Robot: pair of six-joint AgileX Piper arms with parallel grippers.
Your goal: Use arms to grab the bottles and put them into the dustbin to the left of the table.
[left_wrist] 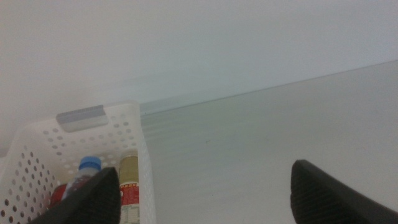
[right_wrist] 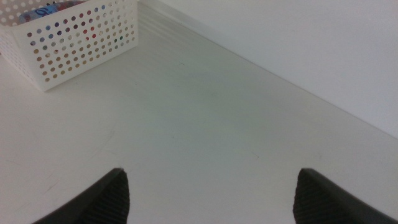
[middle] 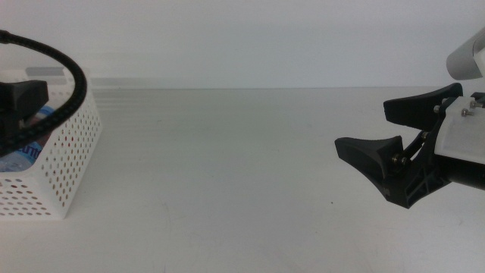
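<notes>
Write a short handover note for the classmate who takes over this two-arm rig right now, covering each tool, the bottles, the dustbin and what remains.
Left tool: open, empty, above the dustbin at the table's left.
Right tool: open, empty, above the table on the right.
Bottles: the blue-capped water bottle and the yellow juice bottle lie in the dustbin; something red beside them is probably the can.
Done: no bottle is visible on the table.
Left: confirm the can, then park both arms.
</notes>
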